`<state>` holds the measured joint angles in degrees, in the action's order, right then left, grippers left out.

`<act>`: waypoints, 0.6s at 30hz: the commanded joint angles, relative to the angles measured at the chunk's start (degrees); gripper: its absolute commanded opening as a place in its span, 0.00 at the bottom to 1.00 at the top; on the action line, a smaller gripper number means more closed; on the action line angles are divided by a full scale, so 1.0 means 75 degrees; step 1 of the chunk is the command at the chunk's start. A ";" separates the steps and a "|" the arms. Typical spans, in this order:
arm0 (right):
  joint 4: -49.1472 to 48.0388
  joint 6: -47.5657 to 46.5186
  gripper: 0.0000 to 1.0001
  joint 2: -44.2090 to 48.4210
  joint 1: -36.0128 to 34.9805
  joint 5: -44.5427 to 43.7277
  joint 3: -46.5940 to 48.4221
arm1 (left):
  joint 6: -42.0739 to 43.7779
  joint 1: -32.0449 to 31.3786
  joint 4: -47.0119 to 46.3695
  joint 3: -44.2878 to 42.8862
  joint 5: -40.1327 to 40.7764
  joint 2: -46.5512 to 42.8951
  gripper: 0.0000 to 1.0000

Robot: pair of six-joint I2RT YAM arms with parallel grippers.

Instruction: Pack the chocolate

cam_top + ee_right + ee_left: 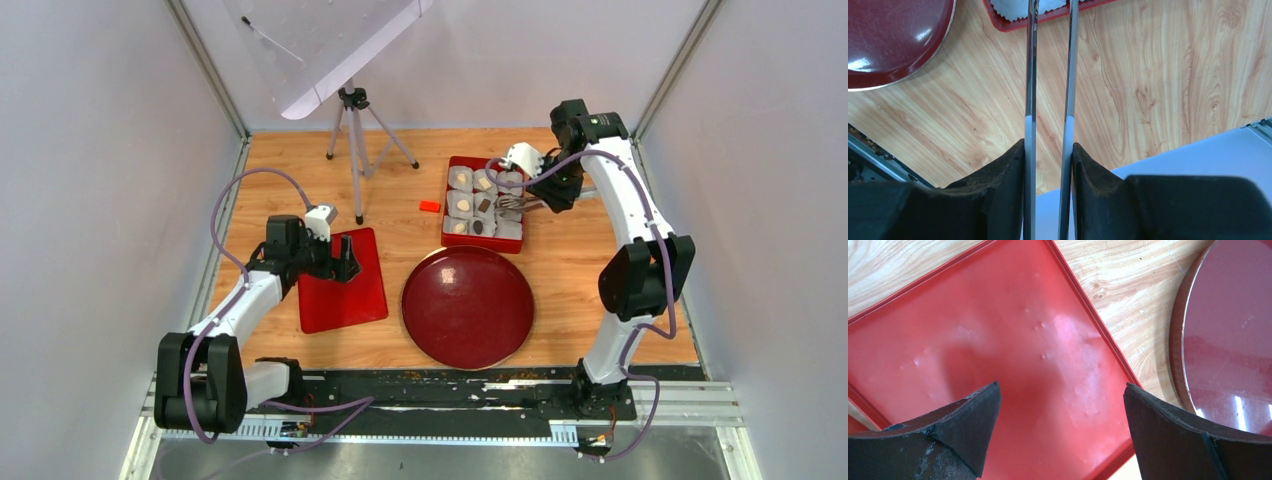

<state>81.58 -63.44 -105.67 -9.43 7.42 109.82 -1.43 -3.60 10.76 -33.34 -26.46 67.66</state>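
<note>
The chocolate, cream pieces (462, 179) and dark pieces (484, 205), lies in white paper cups inside a red box (449, 170) at the back of the table. My right gripper (545, 195) (1048, 145) is shut on metal tongs (515, 203) (1030, 75), whose two arms reach over the box's right side. The tongs' tips are out of the wrist view, past the box rim (1048, 17). My left gripper (352, 262) (1062, 387) stands open and empty over a flat red lid (345, 290) (998, 330).
A dark red round plate (467, 305) (1228, 330) (893, 35) lies in front of the box. A small orange-red block (429, 206) sits left of the box. A tripod (355, 140) stands at the back left.
</note>
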 commanded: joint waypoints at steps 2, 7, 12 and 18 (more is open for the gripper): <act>0.0232 -0.0317 0.07 0.0045 -0.0063 -0.0318 0.0090 | -0.0114 0.0073 -0.0331 -0.0002 -0.0049 -0.0031 1.00; 0.0243 -0.0287 0.08 -0.0018 -0.0165 -0.0431 -0.0083 | -0.0114 0.0078 -0.0319 -0.0009 -0.0047 -0.0002 1.00; 0.0206 -0.0262 0.09 -0.0064 -0.0258 -0.0514 -0.0257 | -0.0114 0.0076 -0.0317 -0.0011 -0.0041 -0.0006 1.00; 0.0195 -0.0238 0.10 -0.0177 -0.0347 -0.0714 -0.0246 | -0.0109 0.0079 -0.0322 -0.0012 -0.0029 0.0000 1.00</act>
<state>83.35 -64.64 -106.52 -11.51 3.53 107.57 -1.45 -3.60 10.39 -33.34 -26.44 67.66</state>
